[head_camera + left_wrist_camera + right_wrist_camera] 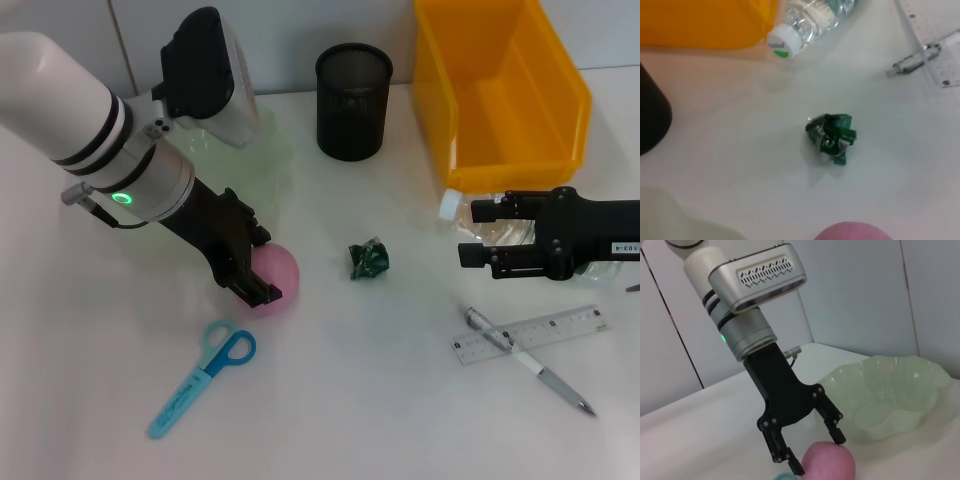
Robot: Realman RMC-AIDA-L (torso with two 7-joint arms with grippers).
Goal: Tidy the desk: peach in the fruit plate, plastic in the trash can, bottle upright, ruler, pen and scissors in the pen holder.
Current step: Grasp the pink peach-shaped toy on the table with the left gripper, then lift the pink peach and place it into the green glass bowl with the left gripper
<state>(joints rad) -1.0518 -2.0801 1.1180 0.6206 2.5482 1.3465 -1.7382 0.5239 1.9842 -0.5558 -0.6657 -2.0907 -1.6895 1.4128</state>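
The peach point(275, 281) lies left of centre in the head view, between the spread jaws of the left gripper point(258, 272), fingers flanking it. The pale green fruit plate point(885, 397) sits above-left, behind the arm. The right gripper point(478, 235), jaws spread, hovers at right over the lying bottle point(810, 22).
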